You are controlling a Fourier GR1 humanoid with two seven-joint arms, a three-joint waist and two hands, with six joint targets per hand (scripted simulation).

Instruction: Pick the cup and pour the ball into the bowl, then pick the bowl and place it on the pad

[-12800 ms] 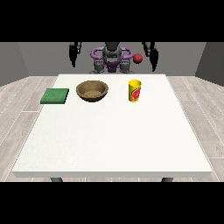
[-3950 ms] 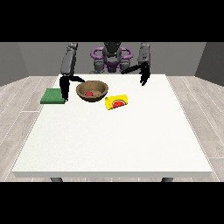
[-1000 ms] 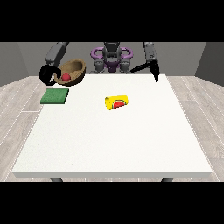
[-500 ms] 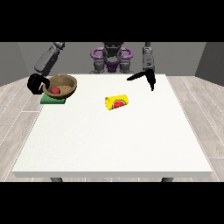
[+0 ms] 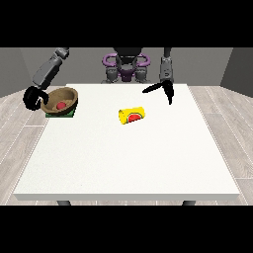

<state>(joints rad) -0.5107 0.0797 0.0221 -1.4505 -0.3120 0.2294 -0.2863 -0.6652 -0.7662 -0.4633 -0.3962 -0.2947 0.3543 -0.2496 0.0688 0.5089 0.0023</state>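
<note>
A brown wooden bowl [image 5: 65, 97] with a red ball [image 5: 61, 105] in it sits on the green pad [image 5: 72, 113] at the table's far left. The hand at the view's left [image 5: 33, 97] is at the bowl's left rim with its fingers curled round it. A yellow cup [image 5: 133, 115] with a red mark lies on its side near the table's middle. The hand at the view's right [image 5: 163, 89] hangs above the table's far edge, right of the cup, with fingers and thumb spread and nothing in it.
The white table [image 5: 128, 158] stretches wide toward the camera, its front edge near the bottom. The robot's torso [image 5: 126, 66] stands behind the far edge. Grey plank floor surrounds the table.
The bowl with the ball has come down from the air at the left onto the green pad. The hand at the view's right has lowered a little and moved inward.
</note>
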